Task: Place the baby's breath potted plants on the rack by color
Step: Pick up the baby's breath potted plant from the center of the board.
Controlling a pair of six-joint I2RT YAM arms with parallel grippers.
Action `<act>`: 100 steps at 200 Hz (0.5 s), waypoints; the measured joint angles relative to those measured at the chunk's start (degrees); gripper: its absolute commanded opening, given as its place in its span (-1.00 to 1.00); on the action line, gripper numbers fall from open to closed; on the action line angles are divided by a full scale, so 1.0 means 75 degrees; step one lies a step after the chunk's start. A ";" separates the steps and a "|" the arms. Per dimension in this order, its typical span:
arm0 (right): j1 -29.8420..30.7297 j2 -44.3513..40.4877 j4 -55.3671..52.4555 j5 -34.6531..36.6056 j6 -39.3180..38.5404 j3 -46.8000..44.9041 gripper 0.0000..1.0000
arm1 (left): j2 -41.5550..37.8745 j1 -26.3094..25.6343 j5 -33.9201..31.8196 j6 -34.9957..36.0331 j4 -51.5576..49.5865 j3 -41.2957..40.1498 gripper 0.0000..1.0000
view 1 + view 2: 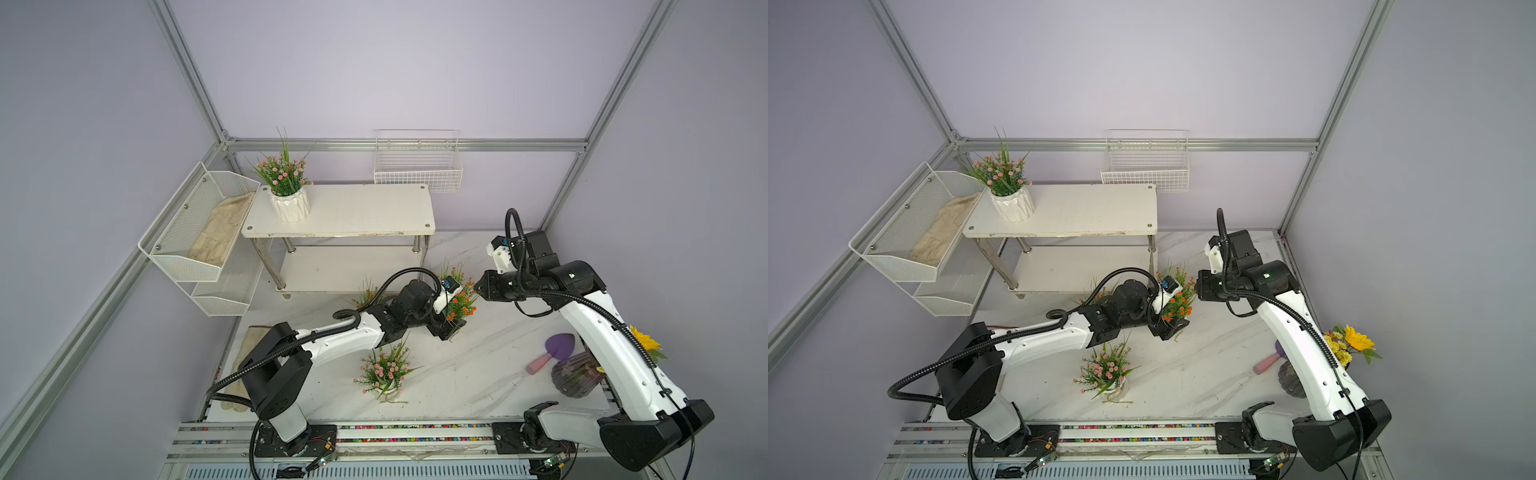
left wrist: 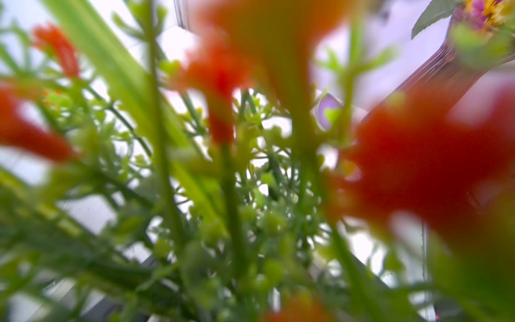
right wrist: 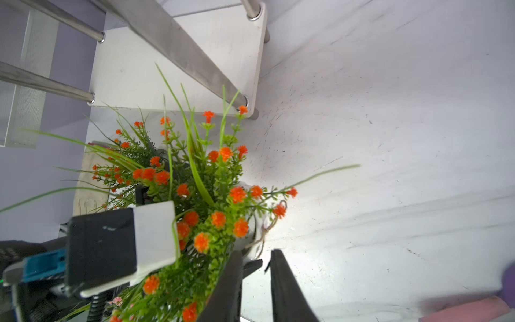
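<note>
Left end effector [image 1: 451, 328] is raised above the tabletop [image 1: 478, 386]. As far as the top views and the right wrist view show, its jaws are closed on the white pot [image 3: 252, 223] of an orange-blossomed plant [image 1: 461, 301]. Foliage and the arm's own wrist cover most of the pot. That plant's blurred green stems and orange blooms fill the left wrist view.

Right end effector [image 3: 256, 255] hangs just to the right of the same plant, close against its outer sprigs. Its black fingers [image 3: 287, 287] are a narrow gap apart and clamped on nothing.

A second orange plant [image 1: 368, 293] stands to the left of the left end effector, half hidden behind that arm's wrist and near the front edge of the rack's lower board. One pink plant [image 1: 384, 372] stands on the tabletop, nearer the arm bases than the left end effector. The other pink plant [image 1: 284, 183] stands upright on the left end of the top board of the rack [image 1: 365, 212], well beyond both end effectors.

A sunflower bouquet in a purple vase [image 1: 575, 376] and a purple-and-pink trowel [image 1: 559, 347] sit well to the right, beside the right arm.
</note>
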 measured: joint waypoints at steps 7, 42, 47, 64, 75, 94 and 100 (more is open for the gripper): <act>-0.0108 -0.0058 0.0000 0.0015 -0.0017 0.0000 -0.55 | -0.0015 0.0020 -0.0015 0.0003 -0.0137 0.0079 -0.74; -0.0484 -0.0233 0.0003 0.0172 -0.0117 -0.0047 -0.53 | -0.0364 0.0035 -0.0055 0.0012 -0.0787 0.0565 -0.76; -0.0507 -0.0239 0.0006 0.0181 -0.0122 -0.0061 -0.53 | -0.0434 0.0035 -0.0055 0.0015 -0.0842 0.0638 -0.76; -0.0583 -0.0268 0.0012 0.0245 -0.0140 -0.0152 -0.53 | -0.0679 0.0035 -0.0058 0.0015 -0.0950 0.0889 -0.76; -0.0618 -0.0277 0.0020 0.0274 -0.0143 -0.0227 -0.53 | -0.0816 0.0035 -0.0076 0.0020 -0.0973 0.1032 -0.75; -0.0682 -0.0300 0.0047 0.0344 -0.0146 -0.0396 -0.53 | -0.0950 0.0035 -0.0114 0.0050 -0.1102 0.1361 -0.77; -0.0702 -0.0312 0.0050 0.0350 -0.0146 -0.0449 -0.53 | -0.0959 0.0035 -0.0134 0.0070 -0.1154 0.1486 -0.78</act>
